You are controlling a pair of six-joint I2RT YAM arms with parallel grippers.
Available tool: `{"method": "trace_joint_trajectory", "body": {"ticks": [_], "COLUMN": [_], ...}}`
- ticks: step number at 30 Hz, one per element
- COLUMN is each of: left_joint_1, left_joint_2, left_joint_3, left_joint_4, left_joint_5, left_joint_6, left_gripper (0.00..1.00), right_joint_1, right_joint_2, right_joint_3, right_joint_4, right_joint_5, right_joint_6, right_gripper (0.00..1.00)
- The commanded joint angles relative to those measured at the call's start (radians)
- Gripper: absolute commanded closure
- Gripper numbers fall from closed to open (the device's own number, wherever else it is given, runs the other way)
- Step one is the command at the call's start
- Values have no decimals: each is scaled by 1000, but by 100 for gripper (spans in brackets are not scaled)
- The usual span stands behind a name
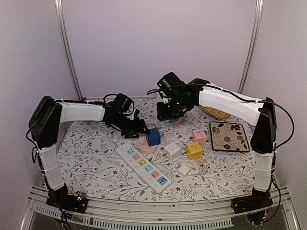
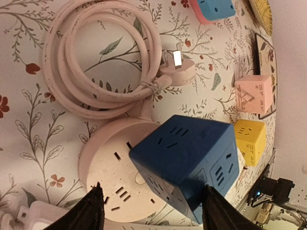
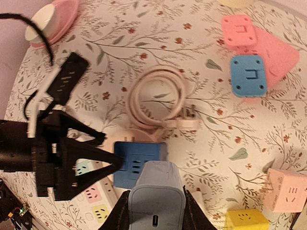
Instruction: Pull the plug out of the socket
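Your right gripper is clamped on the grey charger and holds it above mid-table, nearer the far edge. Your left gripper has its jaws spread, beside the blue cube on the round pink socket. The power strip crowds the near-edge side. The coiled cable lies just beside the socket. Bare tabletop opens toward the left edge.

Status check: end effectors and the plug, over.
Left end effector open, beside blue cube socket on round pink socket. Right end effector shut on grey charger, held apart from the cube. No obstruction seen.
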Motion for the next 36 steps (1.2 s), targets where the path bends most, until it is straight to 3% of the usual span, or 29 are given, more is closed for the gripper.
{"method": "trace_joint_trajectory", "body": {"ticks": [1, 13, 26, 36], "left_joint_1": [-9, -44, -41, -35], "left_joint_2": [55, -28, -190, -217], "left_joint_3": [27, 278, 218, 196], "left_joint_4": [-207, -308, -346, -343], "left_joint_5": [-167, -132, -185, -193], "left_joint_6": [46, 91, 98, 98], "left_gripper": [31, 30, 30, 30], "right_joint_1": [-138, -254, -309, -335], "right_joint_2": [-124, -62, 20, 26], "right_joint_3": [-183, -325, -366, -438], "right_joint_4": [143, 237, 339, 386], "right_joint_5": [-144, -284, -405, -451], "right_joint_6": [40, 51, 74, 100], "right_gripper": [90, 90, 87, 82]}}
